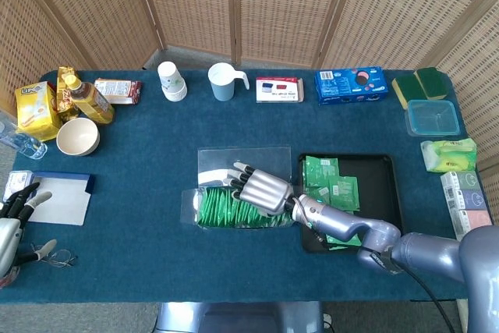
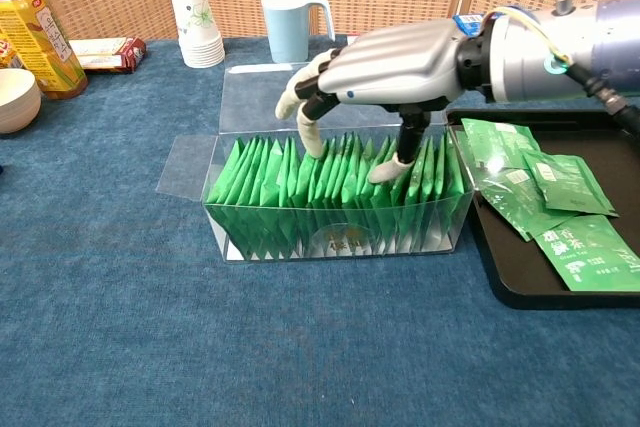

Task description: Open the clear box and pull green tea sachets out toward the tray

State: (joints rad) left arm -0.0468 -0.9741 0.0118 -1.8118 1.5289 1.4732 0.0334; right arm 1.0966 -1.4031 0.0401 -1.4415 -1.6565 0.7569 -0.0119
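My right hand [image 2: 385, 62] sits over the clear box [image 2: 335, 232], fingertips [image 2: 381, 171] down among the sachets [image 2: 270, 187] standing in a row inside it. The tray [image 2: 505, 277] lies just right of the box, with loose sachets [image 2: 575, 247] on it. Behind the box stand a mug [image 2: 292, 25] and stacked cups [image 2: 198, 13]. My left hand [image 1: 12, 224] hovers over the table's far left edge.
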